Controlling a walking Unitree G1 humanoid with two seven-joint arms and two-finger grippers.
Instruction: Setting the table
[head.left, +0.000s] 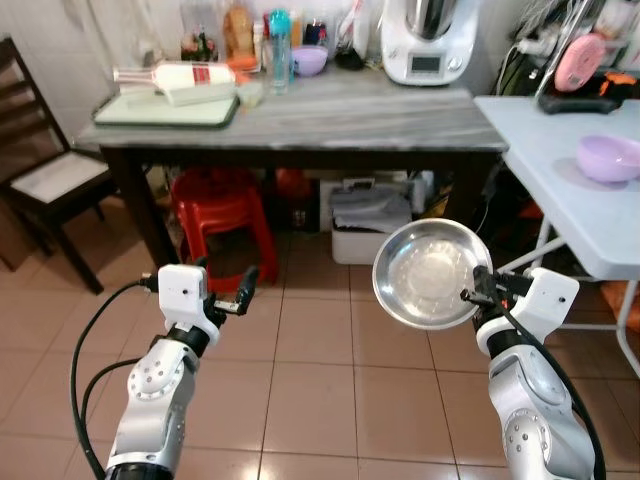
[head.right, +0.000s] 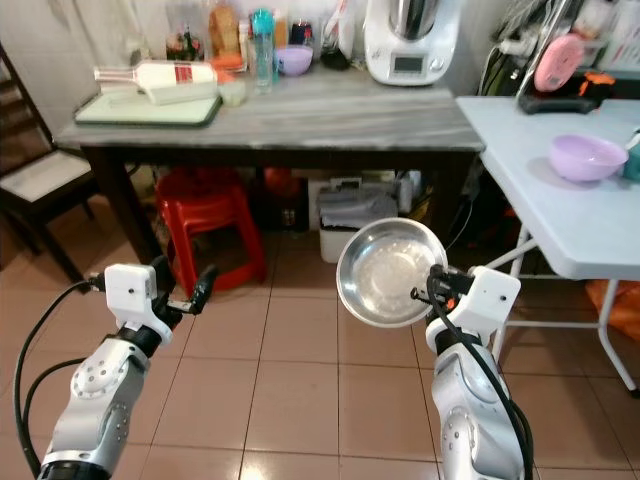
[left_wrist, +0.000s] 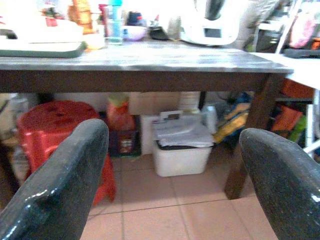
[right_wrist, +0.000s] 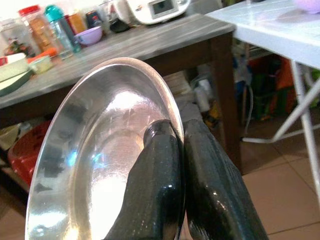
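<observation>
Pinching the rim of a shiny steel plate (head.left: 429, 274), the right gripper (head.left: 472, 294) has its two black fingers (right_wrist: 165, 190) clamped tight, one on each face of the edge. The plate stands tilted up on edge in the air, hollow side facing the robot, out in front of the dark marble-topped table (head.left: 340, 120). The left gripper (head.left: 243, 290) hangs empty before that same table, fingers (left_wrist: 65, 180) spread wide apart, touching nothing. A red plastic stool (head.left: 220, 205) and a white lidded bin (head.left: 365, 225) sit under the table. A lilac bowl (head.left: 609, 158) rests on the white folding table (head.left: 560, 190) to the right.
</observation>
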